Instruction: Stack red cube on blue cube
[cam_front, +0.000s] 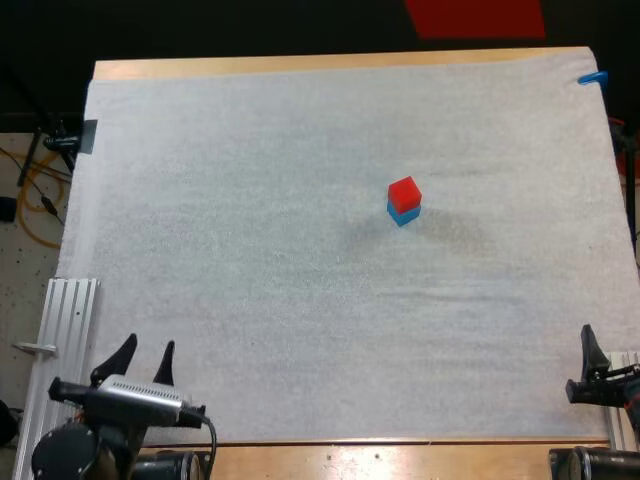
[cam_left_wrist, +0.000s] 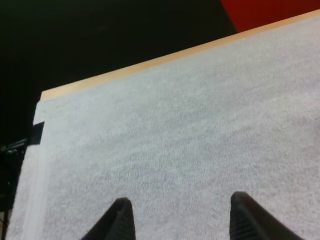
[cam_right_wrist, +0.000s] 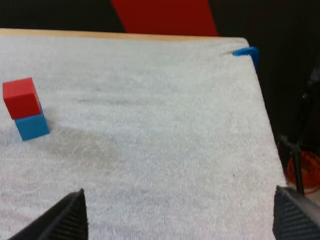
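The red cube (cam_front: 404, 192) rests on top of the blue cube (cam_front: 404, 213), right of the mat's middle. The right wrist view has the same stack, red cube (cam_right_wrist: 21, 98) over blue cube (cam_right_wrist: 32, 126), standing free on the mat. My left gripper (cam_front: 146, 362) sits at the near left corner of the mat, far from the cubes, its fingers (cam_left_wrist: 120, 220) apart over bare mat. My right gripper (cam_front: 592, 352) is at the near right edge; its fingers (cam_right_wrist: 70, 217) stand wide apart with nothing between them.
The white mat (cam_front: 250, 250) covers most of the wooden table (cam_front: 300, 66). An aluminium rail (cam_front: 62, 330) runs along the mat's near left side. Cables lie on the floor (cam_front: 25, 190) left of the table.
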